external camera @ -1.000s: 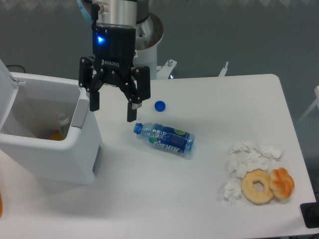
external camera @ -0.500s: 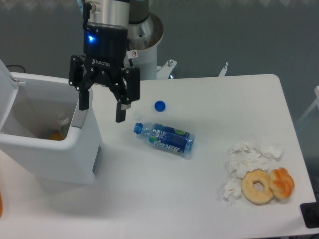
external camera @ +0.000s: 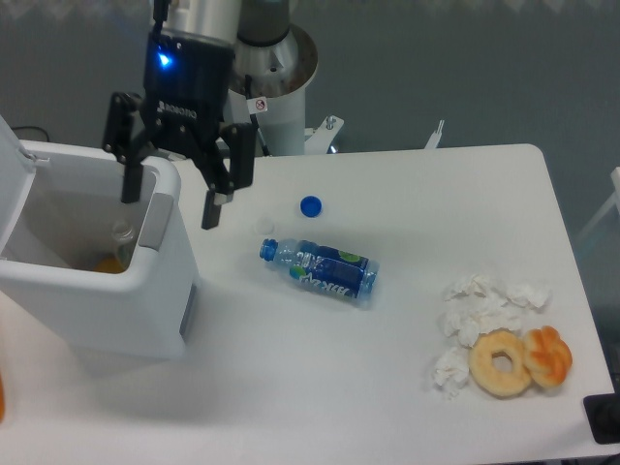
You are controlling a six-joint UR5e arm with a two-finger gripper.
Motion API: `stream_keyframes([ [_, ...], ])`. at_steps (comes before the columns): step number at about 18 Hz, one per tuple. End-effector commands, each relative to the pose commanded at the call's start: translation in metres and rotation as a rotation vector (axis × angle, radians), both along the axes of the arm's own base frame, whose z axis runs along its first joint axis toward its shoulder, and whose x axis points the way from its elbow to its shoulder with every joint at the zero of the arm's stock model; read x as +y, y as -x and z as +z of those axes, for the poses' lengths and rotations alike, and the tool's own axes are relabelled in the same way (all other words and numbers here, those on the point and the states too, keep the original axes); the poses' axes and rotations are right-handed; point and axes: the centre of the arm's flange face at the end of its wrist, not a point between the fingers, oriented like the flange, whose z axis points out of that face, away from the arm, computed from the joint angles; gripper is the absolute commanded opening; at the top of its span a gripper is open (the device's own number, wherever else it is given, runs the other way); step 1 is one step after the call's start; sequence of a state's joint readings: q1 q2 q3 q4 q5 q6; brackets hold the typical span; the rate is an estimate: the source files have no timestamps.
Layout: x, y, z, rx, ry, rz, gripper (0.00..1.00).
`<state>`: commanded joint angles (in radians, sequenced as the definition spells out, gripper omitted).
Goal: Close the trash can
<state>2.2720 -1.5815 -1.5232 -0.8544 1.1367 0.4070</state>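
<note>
The trash can [external camera: 107,300] is a large white boxy bin at the left of the table. It stands open, with its lid [external camera: 12,184] raised at the far left edge. Inside I see an orange item and a clear bottle top. My gripper [external camera: 170,201] is open and empty. It hangs above the bin's right rim, one finger over the bin's inside, the other outside over the table.
A blue-labelled plastic bottle [external camera: 320,269] lies on the table right of the bin, with a blue cap [external camera: 310,205] and a small white cap [external camera: 264,227] behind it. Crumpled tissues [external camera: 480,308], a doughnut [external camera: 501,362] and a pastry [external camera: 548,356] lie at the front right.
My gripper has moved left and slightly up, from beside the bottle's neck to over the bin's right rim. It stayed open. Nothing else moved.
</note>
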Motion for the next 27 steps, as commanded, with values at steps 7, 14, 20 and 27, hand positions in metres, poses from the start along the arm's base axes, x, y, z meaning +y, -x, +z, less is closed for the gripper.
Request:
stream_keyframes([
  [7,0.012,-0.044,0.012,-0.067,-0.026,-0.010,1.00],
  [14,-0.004,-0.088,0.043,-0.082,-0.096,-0.099,1.00],
  [20,-0.007,-0.132,0.050,-0.171,-0.149,-0.252,1.00],
  [27,-0.011,-0.169,0.058,-0.292,-0.160,-0.286,1.00],
])
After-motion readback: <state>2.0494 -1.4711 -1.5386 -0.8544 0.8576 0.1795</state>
